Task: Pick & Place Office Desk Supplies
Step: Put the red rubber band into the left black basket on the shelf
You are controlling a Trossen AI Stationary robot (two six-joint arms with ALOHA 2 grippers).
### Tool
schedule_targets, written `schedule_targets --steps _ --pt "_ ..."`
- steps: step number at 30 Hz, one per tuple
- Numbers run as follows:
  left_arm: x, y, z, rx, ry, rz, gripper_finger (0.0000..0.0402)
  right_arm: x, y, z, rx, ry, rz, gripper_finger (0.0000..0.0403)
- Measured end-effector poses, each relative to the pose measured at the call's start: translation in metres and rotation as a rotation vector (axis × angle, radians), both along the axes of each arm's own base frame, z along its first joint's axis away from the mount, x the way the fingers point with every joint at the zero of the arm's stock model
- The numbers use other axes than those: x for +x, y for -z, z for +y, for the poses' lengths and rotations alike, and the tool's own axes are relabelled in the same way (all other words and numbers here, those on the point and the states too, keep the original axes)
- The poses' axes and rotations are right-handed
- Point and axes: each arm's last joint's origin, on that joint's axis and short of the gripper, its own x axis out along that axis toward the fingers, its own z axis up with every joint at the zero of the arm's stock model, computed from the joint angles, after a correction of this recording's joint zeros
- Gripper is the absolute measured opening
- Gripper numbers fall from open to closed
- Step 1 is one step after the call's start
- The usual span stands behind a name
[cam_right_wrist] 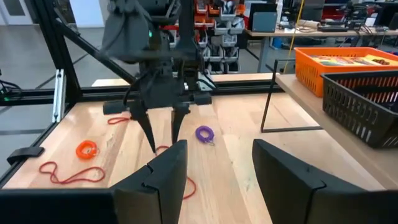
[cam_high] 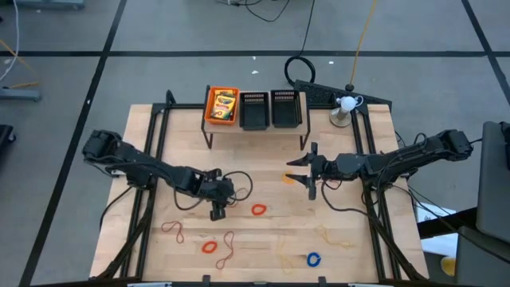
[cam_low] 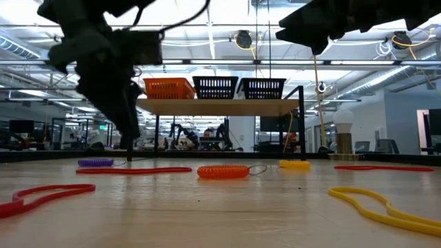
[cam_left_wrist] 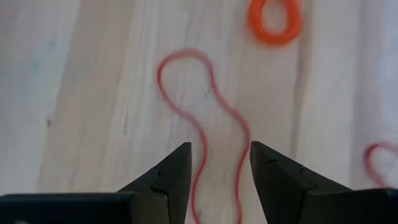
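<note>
Left hand apart above red band

No lettering reads clearly anywhere except "Crayola" on the yellow-and-green card boxes in the orange bin.

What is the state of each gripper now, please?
Left gripper: open, holding nothing, above a thin red band.
Right gripper: open, holding nothing, above the table.
</note>
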Motion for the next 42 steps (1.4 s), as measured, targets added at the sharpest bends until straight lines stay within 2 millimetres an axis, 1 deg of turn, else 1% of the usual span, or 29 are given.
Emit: schedule_targets --steps 4,7,16,19,29,42 --pt "0.002 0.013 -0.001 0.003 -0.008 0.055 0.0157 0.000 0.000 0.000 0.000 0.000 0.004 0.0171" --pt "0.003 0.018 -0.001 -0.001 -0.023 0.076 0.0157 0.000 0.001 0.000 -0.001 0.000 0.010 0.0171" --pt "0.002 0.020 0.000 0.006 -0.025 0.093 0.0157 0.000 0.001 0.000 -0.001 0.001 0.009 0.0171" --pt "0.001 0.023 0.003 0.019 -0.037 0.129 0.0157 0.000 0.001 0.000 -0.001 0.001 0.009 0.0171" --pt "0.002 0.023 0.010 0.011 -0.056 0.133 0.0156 0.000 0.001 0.000 -0.003 0.001 0.009 0.0171" --pt "0.001 0.023 0.010 -0.017 -0.047 0.149 0.0156 0.000 0.001 0.000 -0.002 0.001 0.009 0.0171"
